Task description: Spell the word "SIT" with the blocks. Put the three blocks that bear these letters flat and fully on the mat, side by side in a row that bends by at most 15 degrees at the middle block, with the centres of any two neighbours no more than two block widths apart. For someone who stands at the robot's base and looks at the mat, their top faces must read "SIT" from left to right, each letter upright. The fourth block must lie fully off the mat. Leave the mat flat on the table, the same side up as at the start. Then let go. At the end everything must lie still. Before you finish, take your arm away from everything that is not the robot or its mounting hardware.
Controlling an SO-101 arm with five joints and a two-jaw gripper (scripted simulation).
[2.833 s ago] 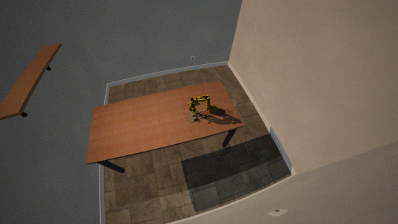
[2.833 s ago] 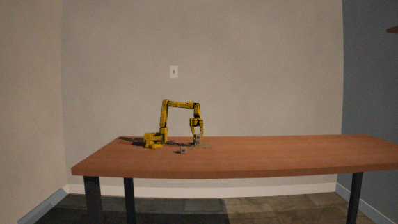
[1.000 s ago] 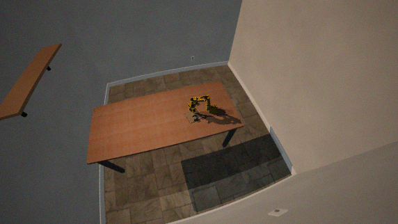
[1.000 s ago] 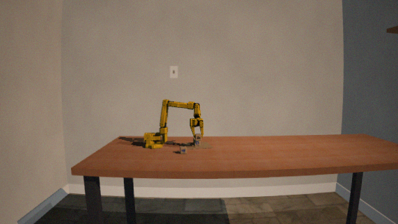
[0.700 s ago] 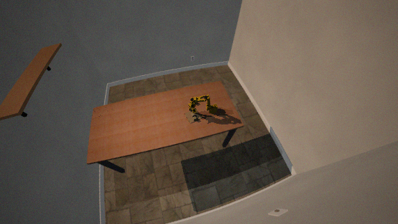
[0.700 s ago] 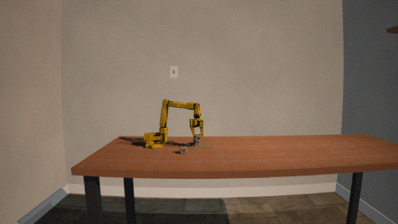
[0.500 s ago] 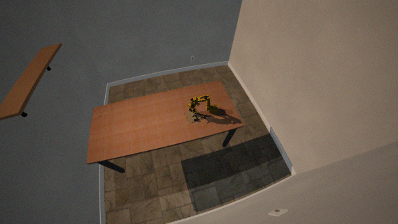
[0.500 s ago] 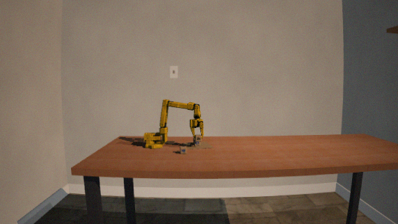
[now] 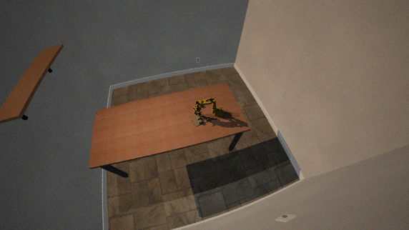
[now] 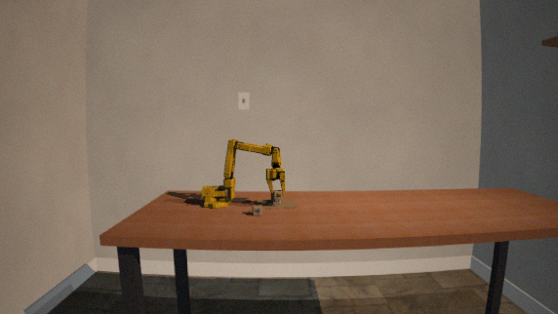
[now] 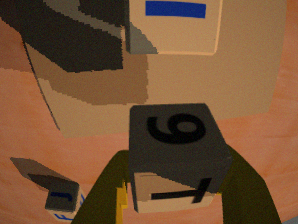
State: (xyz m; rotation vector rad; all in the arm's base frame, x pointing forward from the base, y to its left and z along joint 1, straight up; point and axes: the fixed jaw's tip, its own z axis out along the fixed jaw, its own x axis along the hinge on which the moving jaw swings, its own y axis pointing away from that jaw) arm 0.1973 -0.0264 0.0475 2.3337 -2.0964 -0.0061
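My gripper (image 11: 177,185) (image 10: 277,194) (image 9: 197,116) is shut on a block (image 11: 174,145) (image 10: 277,197) that shows a black T on its pale face and a 6 or 9 on its shaded face. It holds the block low over the near edge of the tan mat (image 11: 200,86) (image 10: 290,205); I cannot tell if the block touches the mat. A block with a blue I (image 11: 174,11) lies flat on the mat beyond it. Another block (image 11: 61,197) (image 10: 257,210) lies on the bare table off the mat, at the lower left of the wrist view. No other block is in view.
The wooden table (image 9: 143,128) (image 10: 371,219) bears the arm's yellow base (image 10: 215,196) near one end. Walls stand close behind the table. A shelf hangs high on one wall.
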